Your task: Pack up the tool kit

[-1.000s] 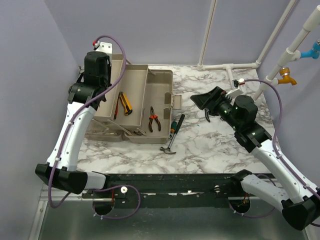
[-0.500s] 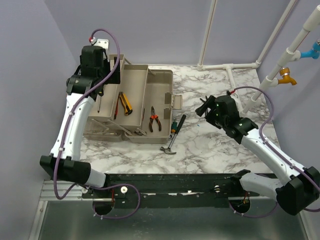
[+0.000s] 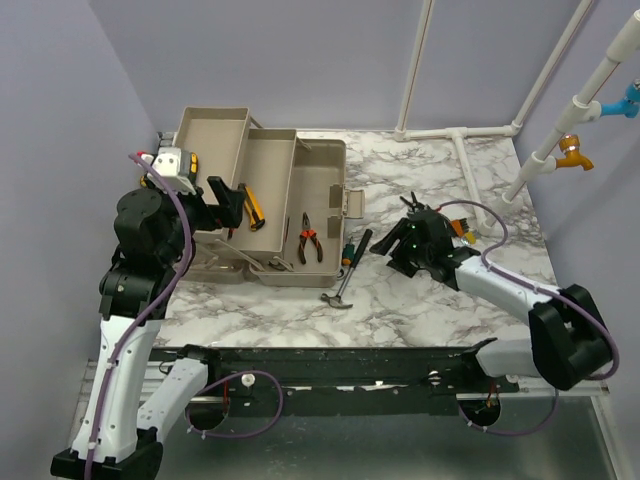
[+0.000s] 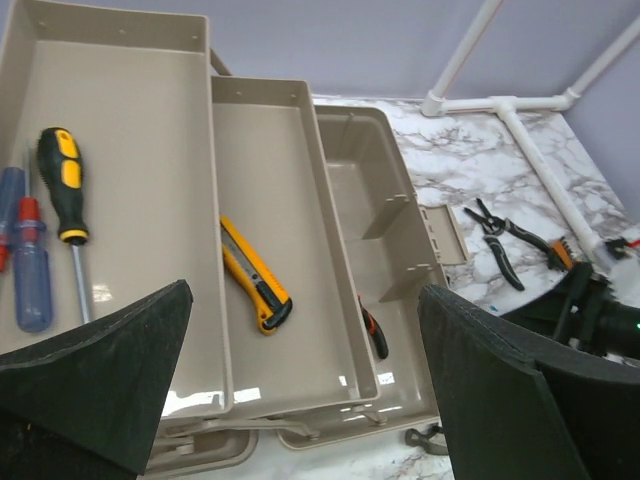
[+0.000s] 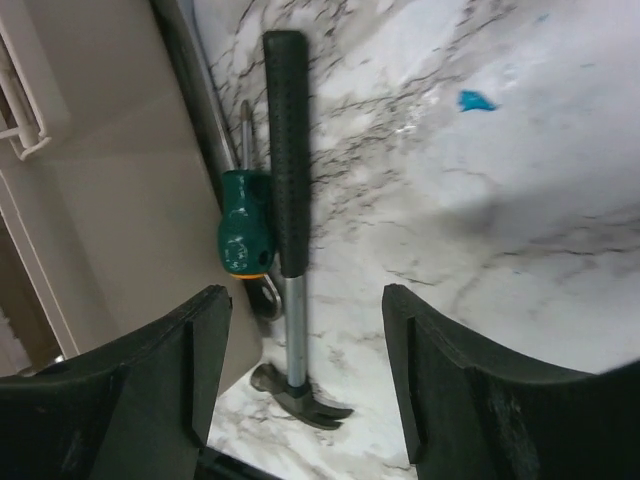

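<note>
The beige toolbox (image 3: 330,170) stands open at the left with its trays folded out. The far tray (image 4: 130,120) holds a yellow-black screwdriver (image 4: 62,175) and a blue one (image 4: 28,270). A yellow utility knife (image 4: 255,288) lies in the middle tray, and orange-handled pliers (image 3: 308,240) in the bottom. My left gripper (image 3: 228,200) hangs open and empty above the trays. On the marble beside the box lie the hammer (image 5: 288,170) and a green screwdriver (image 5: 245,232). My right gripper (image 5: 305,300) is open, its fingers above the marble to the right of the hammer, not touching it.
Black pliers (image 4: 500,238) lie on the marble to the right of the box, behind my right gripper. White pipes (image 3: 460,135) run along the back right, with an orange tap (image 3: 572,152) at the far right. A purple wall is close on the left.
My left gripper opened and drew back from the far tray toward me. My right arm swung left and down toward the hammer, its jaws narrowing a little.
</note>
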